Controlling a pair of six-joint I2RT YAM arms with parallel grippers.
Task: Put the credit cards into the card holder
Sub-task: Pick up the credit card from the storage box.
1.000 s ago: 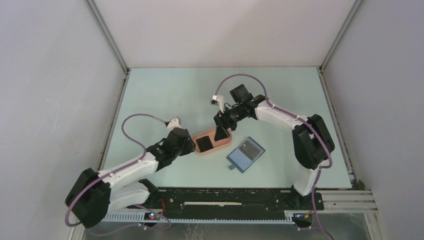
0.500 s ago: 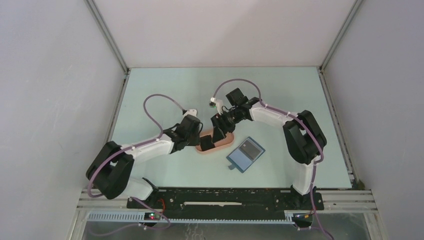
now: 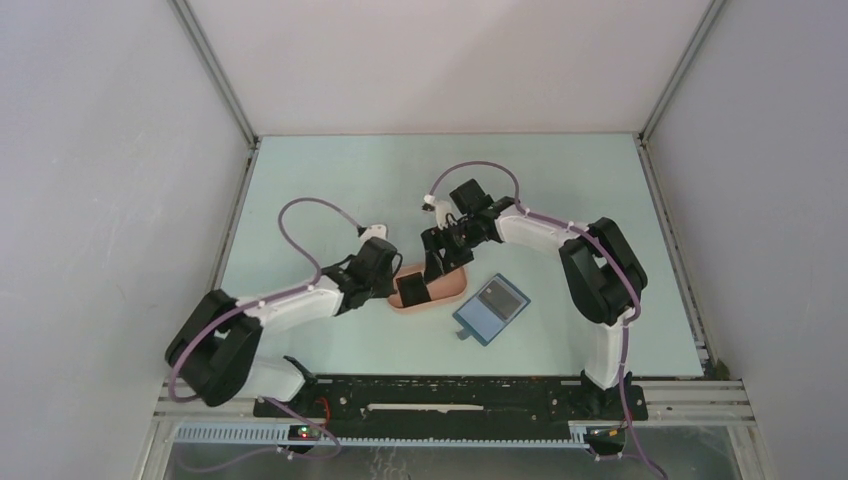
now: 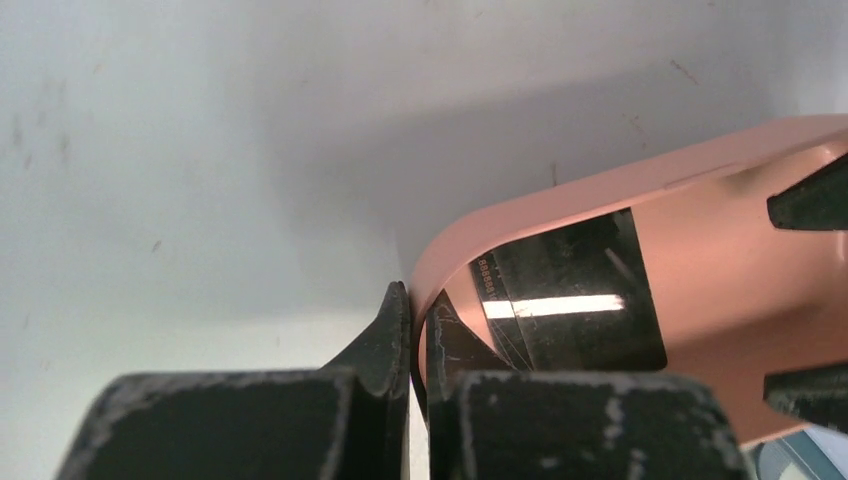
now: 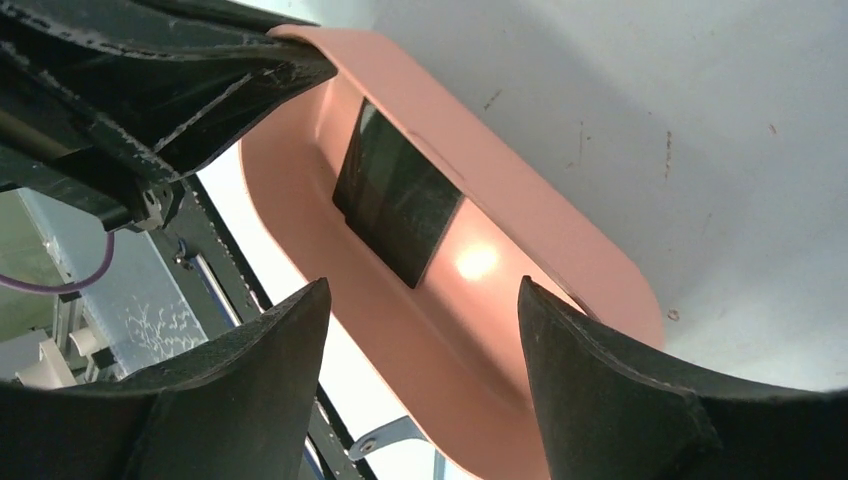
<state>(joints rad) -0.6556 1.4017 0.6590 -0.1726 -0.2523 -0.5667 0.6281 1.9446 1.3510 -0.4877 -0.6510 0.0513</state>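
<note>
**Left pincer clamps the tray rim, right pincer gapes over the card**

A pink oval tray [image 3: 455, 288] lies mid-worktop [image 3: 330, 180], and both arms crowd it from opposite sides. Inside its left half lies a black credit card [image 3: 410, 290], flat on the tray floor and close under the curved end wall. The blue card holder [image 3: 490, 308] sits just beside the tray on the near-right. It is open and spread flat, and neither arm touches it.

The left pincer [image 4: 412, 300] is clenched on the tray's left end. One finger presses the outside of the rim and the other sits inside the wall, its tip right next to the card's near corner. The raised rim stands between that arm and the card.

The right pincer [image 5: 422, 290] hangs over the tray's middle with its jaws spread wide. Its fingers [image 5: 260, 370] grasp nothing, and the card lies beyond the tips, toward the left pincer.

The left arm runs low from its near-left base, its forearm angled right and away toward the tray. The right arm rises from the near-right base, folds at the elbow and reaches left, with its wrist tipped down at the tray. A purple cable loops over each wrist.
</note>
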